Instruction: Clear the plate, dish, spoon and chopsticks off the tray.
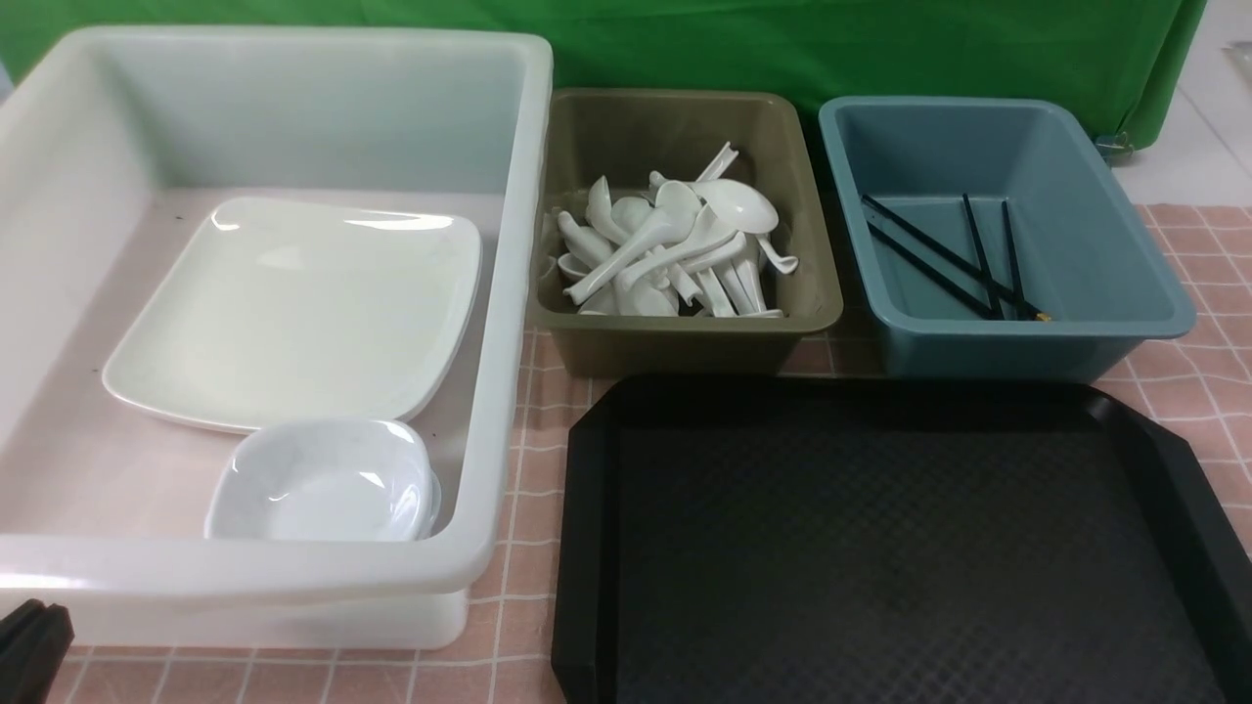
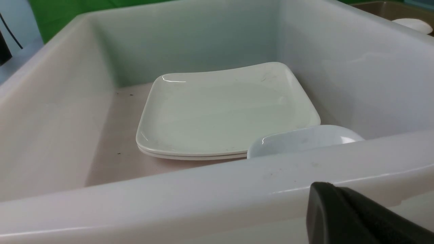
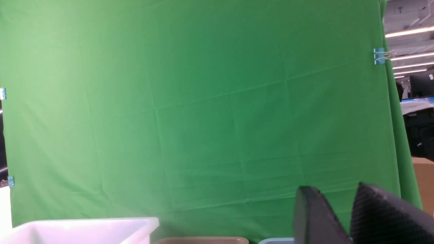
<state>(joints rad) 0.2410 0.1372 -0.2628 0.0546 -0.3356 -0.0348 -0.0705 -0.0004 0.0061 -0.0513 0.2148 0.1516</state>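
Black textured plastic is all that shows on the big rectangular tray [image 1: 880, 548] with cut-off corners; nothing is seen on it, so the task is judged done. The large glossy white square plate [image 1: 293, 308] lies flat in the white translucent tub [image 1: 509, 323], with a small white dish [image 1: 323, 484] just beside it at the near wall. White ceramic soup spoons [image 1: 675, 249] are heaped in the olive plastic bin [image 1: 685, 332], and slim black chopsticks [image 1: 954, 259] lie in the blue-grey bin [image 1: 1125, 264].

The left gripper [image 2: 342, 213] is clenched on nothing outside the tub's near wall. The right gripper [image 3: 334, 217] is raised toward the green backdrop [image 3: 190, 112], its jaws parted, nothing between them.

Trouble could come if the left arm were swung forward carelessly: the tub's wall might be struck and the dish jolted against the plate.

A pink checked cloth [image 1: 1193, 372] covers the table; office ceiling lights [image 3: 407, 32] are seen beyond the backdrop.
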